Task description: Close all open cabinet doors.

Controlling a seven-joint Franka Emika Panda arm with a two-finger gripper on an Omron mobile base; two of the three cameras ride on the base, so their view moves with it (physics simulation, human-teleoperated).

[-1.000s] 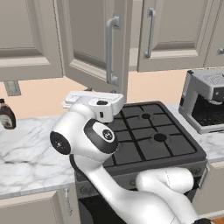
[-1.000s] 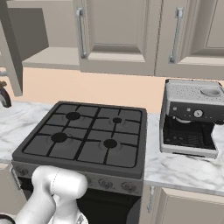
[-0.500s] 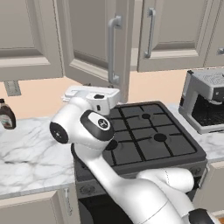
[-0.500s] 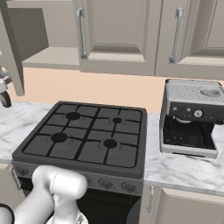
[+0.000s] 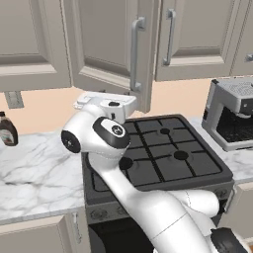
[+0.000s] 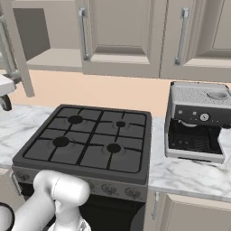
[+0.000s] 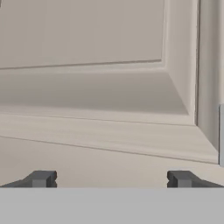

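In the hand view, your gripper (image 7: 109, 179) has its two dark fingertips spread wide apart at the bottom of the frame, with nothing between them. Directly ahead of them is the lower framed corner of the open cabinet door (image 7: 100, 87); the recessed panel runs across the upper part of the frame and the door's edge shows at the far right. Whether the fingertips touch the door face cannot be told from this view; they appear very close to it.

In the left base view the white arm's hand (image 5: 106, 104) sits in the centre-left of the frame, just below the bottom edge of that door, which stands swung out from the cabinet line at upper centre, its silver bar handle (image 5: 134, 54) facing the camera. The stove (image 5: 163, 158) lies lower right of the hand, the coffee machine (image 5: 234, 118) at the far right, and a dark bottle (image 5: 7, 131) at the left edge on the marble counter (image 5: 34, 168).

In the right base view the same door appears edge-on at the upper left (image 6: 18, 58), with the open cabinet interior (image 6: 40, 40) behind it. The two doors right of it (image 6: 119, 36) look shut.

Judgement: the step in hand is closing this one door by pushing. The next move calls for pressing the hand against the door's lower panel and sweeping it toward the cabinet frame, following the hinge arc.
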